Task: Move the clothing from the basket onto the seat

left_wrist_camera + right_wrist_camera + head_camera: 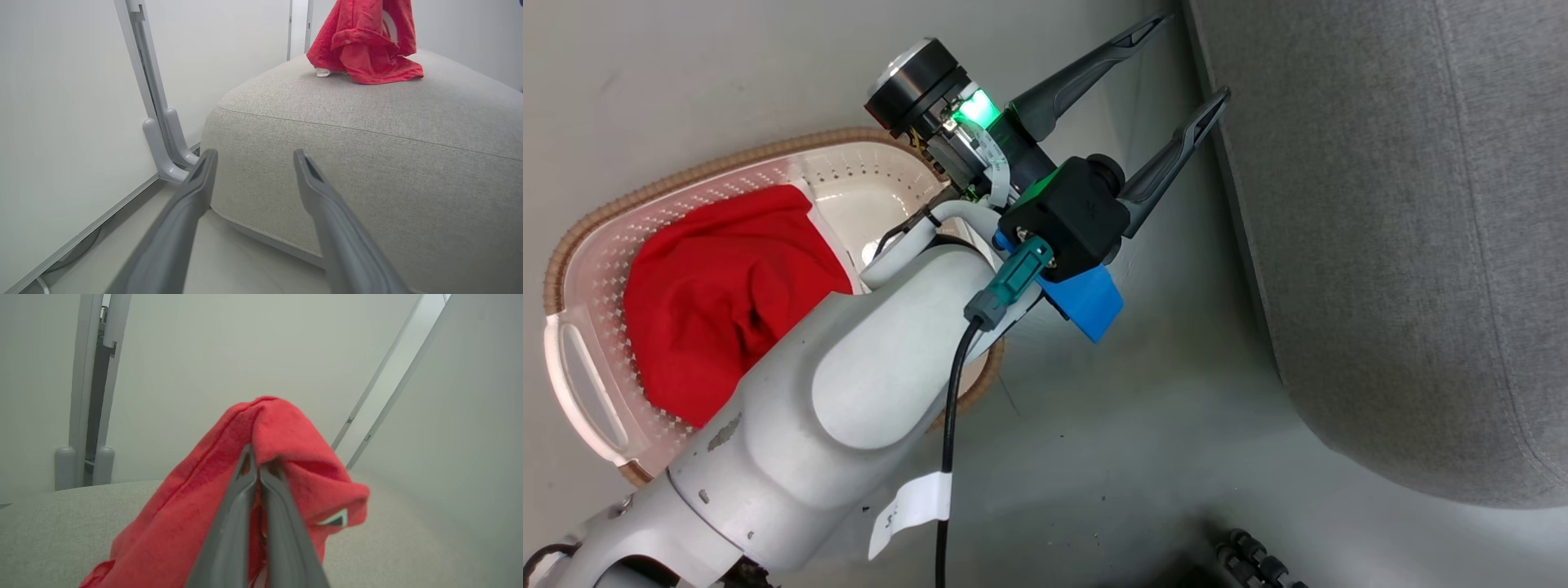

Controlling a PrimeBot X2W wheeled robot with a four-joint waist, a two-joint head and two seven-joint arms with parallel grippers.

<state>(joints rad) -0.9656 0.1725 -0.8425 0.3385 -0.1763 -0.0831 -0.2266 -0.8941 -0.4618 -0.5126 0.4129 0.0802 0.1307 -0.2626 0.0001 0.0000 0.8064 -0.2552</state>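
A pale floor ran under everything in the head view, and the light-grey seat filled that view's right side, its rounded corner low in the picture. Well apart from it, on the left, the basket stood on the floor, its brown rim and perforated wall partly hidden by the left arm's white forearm. The crumpled red garment lay inside the basket, covering much of its base. The hanging red garment came down onto the top of the seat in the left wrist view, its lower folds touching the cushion and its upper part running out of the picture. In the right wrist view this garment was draped over the right gripper, whose fingers were pressed together on a fold of the red cloth. The left gripper hovered over the floor between basket and seat, its fingers spread wide and holding nothing, pointing at the seat's side near the corner.
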